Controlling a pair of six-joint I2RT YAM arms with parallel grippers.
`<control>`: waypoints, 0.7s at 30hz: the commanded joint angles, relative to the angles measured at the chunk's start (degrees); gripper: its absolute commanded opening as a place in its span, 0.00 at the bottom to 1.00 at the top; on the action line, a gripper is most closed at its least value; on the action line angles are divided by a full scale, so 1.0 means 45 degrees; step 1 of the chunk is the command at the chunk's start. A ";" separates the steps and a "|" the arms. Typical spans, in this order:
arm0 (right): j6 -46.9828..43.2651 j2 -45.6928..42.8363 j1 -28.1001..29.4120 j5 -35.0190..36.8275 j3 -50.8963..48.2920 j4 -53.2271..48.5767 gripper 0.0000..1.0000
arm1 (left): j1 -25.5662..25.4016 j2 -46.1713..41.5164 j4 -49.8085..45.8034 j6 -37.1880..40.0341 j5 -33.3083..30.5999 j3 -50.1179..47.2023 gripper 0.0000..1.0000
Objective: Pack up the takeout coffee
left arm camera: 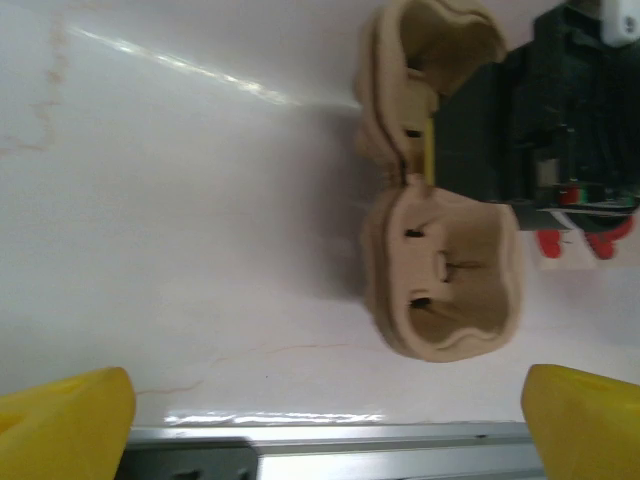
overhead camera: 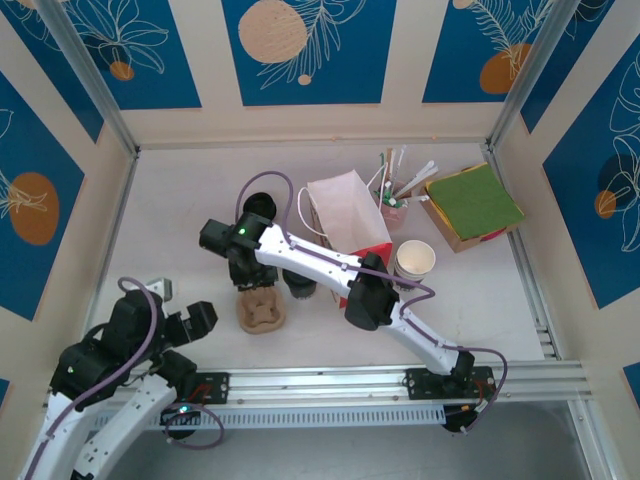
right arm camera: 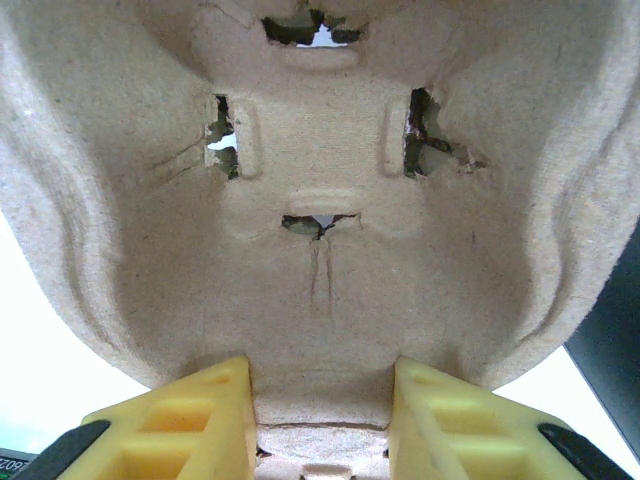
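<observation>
A white tabletop (overhead camera: 200, 190) is carrying everything. A white paper bag (overhead camera: 345, 210) is sitting mid-table. Nearer the arms, a tan moulded-pulp cup carrier (overhead camera: 262, 312) is lying flat. The right gripper (right arm camera: 320, 425) is pinching one of its pocket walls, with yellow fingers (right arm camera: 180, 420) pressing on either side of the pulp. The takeout coffee (overhead camera: 299, 287), a small dark-banded paper cup with a black lid, is standing just right of the carrier, partly under the right forearm. The left gripper (left arm camera: 325, 425) is hovering beside the carrier, spread wide and holding nothing.
</observation>
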 commanded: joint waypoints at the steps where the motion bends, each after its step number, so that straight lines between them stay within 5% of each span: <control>1: -0.0027 -0.0569 -0.0067 -0.0225 -0.0139 0.0012 0.34 | 0.0101 -0.0498 0.1973 -0.1048 0.2156 -0.1126 0.95; 7: -0.0024 -0.0598 -0.0122 -0.0275 -0.0289 0.0082 0.34 | 0.0101 -0.1275 0.4555 -0.2745 0.4496 -0.3533 0.89; 21: -0.0061 -0.0637 -0.0117 -0.0480 -0.0449 0.0309 0.34 | 0.0101 -0.0756 0.6701 -0.3333 0.5738 -0.5202 0.87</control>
